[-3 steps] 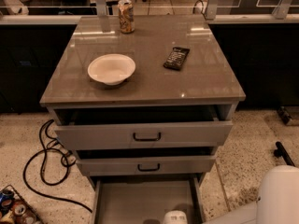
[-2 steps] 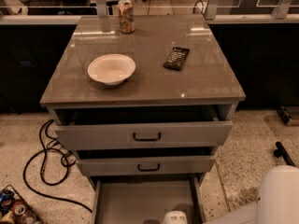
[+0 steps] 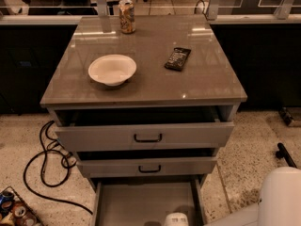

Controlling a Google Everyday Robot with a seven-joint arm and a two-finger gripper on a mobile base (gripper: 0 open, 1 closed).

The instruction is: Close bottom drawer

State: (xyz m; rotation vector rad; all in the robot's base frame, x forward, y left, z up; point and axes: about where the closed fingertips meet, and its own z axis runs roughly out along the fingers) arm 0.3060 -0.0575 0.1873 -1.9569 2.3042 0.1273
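White gripper [image 3: 176, 219] low over the plain grey inside of the bottom drawer [image 3: 141, 201]. Beyond it, a glossy grey surface [image 3: 150, 86] bears a white bowl [image 3: 112, 69], a flat black object [image 3: 178, 59] and a yellow-orange can [image 3: 126, 16]. A black cable [image 3: 41, 173] lies on the speckled beige floor [image 3: 244, 159].

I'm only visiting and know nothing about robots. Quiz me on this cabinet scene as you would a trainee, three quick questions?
1. True or false: the bottom drawer is pulled out farther than the middle drawer.
2. What stands behind the white bowl, at the back of the cabinet top?
3. Where does the gripper show?
A. at the picture's lower edge, over the bottom drawer
B. on the white bowl
C. at the middle drawer's handle

Key: 1 true. 2 the can. 3 A.
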